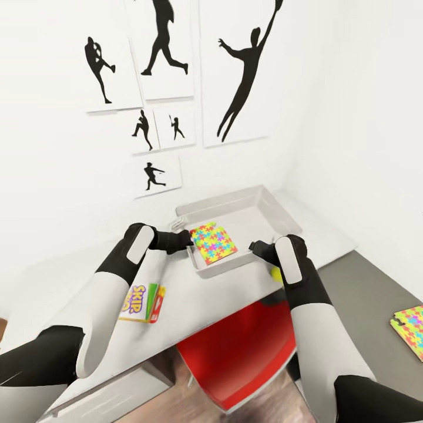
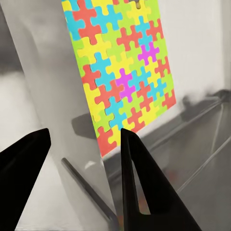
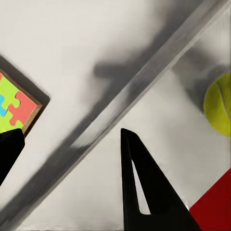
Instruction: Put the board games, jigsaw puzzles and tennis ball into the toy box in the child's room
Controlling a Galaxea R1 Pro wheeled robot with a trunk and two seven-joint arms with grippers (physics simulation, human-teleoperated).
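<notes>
Head view is showing both arms reaching over the table [image 1: 229, 288] to the toy box [image 1: 276, 208], where one jigsaw [image 1: 213, 242] is lying. Left gripper [image 2: 84, 139] and right gripper [image 3: 67, 139] are hovering with fingers spread; ball [image 3: 219, 103] is sitting beside the box.

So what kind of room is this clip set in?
Most likely a child's room: black baseball-player silhouette pictures hang on the white wall, and the table holds a toy box with a jigsaw puzzle inside.
</notes>
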